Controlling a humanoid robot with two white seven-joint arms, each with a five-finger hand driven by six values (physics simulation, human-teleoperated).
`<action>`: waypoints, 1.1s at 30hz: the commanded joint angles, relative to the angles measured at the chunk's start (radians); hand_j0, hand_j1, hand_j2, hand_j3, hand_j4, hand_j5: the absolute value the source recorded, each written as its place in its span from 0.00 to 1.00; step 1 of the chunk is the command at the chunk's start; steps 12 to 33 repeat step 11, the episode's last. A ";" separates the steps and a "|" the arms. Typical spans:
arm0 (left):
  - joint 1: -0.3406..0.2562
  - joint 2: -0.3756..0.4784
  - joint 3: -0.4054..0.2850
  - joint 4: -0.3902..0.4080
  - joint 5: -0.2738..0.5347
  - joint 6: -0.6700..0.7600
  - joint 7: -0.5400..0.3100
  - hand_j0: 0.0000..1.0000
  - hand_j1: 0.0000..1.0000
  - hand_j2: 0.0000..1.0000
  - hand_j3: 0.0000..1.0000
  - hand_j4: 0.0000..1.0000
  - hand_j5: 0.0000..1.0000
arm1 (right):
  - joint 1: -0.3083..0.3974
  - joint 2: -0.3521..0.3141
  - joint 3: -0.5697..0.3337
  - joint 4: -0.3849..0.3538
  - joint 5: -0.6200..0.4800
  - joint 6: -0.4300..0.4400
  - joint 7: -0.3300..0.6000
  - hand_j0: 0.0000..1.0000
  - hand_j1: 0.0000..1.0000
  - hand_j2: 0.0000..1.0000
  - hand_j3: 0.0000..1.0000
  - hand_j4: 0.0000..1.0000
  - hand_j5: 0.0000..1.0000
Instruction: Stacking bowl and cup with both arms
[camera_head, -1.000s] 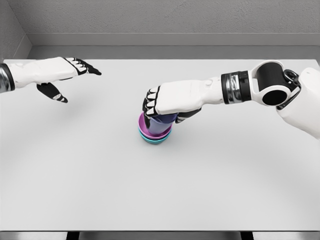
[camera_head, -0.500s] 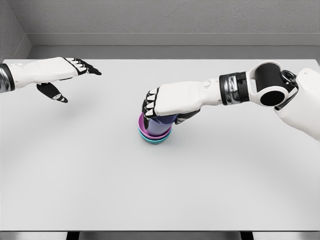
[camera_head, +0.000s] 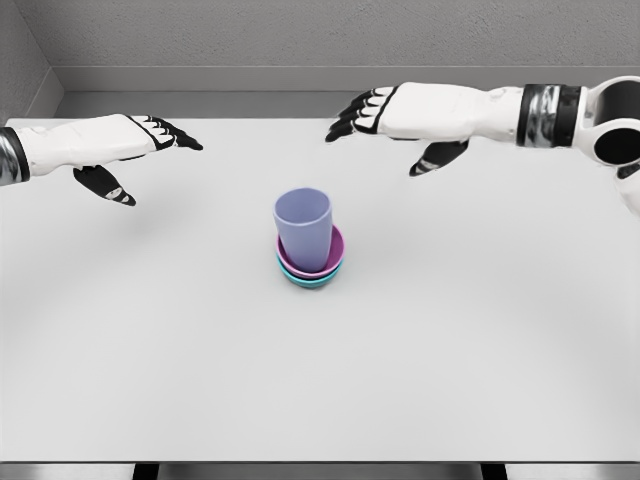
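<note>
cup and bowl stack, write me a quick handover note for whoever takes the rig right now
Left hand: open, holds nothing, hovers over the table's far left.
Right hand: open, holds nothing, raised over the far right, clear of the stack.
Lavender cup stands upright inside the pink bowl, which sits nested in the teal bowl near the middle of the table.
Done: the stack looks complete.
Left: apparently nothing but parking the arms.

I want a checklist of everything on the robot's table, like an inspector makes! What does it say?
Surface: white table, flat and plain.
Job's things: lavender cup stands upright in the pink bowl, which is nested in the teal bowl.
Clutter: nothing seen.
Grippers: left hand open, at the table's far left; right hand open, beyond the stack; neither touches it.
Cables: nothing seen.
Surroundings: grey wall behind the table.
</note>
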 joint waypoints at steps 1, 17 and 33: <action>0.000 -0.001 0.001 0.002 0.006 0.002 0.000 1.00 1.00 1.00 1.00 1.00 1.00 | 0.000 -0.012 -0.070 0.155 -0.009 0.003 0.000 1.00 1.00 1.00 1.00 1.00 1.00; 0.021 -0.004 0.002 0.051 0.008 0.002 0.004 1.00 1.00 1.00 1.00 1.00 1.00 | 0.043 -0.010 -0.027 0.198 -0.004 0.003 0.000 1.00 1.00 1.00 1.00 1.00 1.00; 0.021 -0.004 0.002 0.051 0.008 0.002 0.004 1.00 1.00 1.00 1.00 1.00 1.00 | 0.043 -0.010 -0.027 0.198 -0.004 0.003 0.000 1.00 1.00 1.00 1.00 1.00 1.00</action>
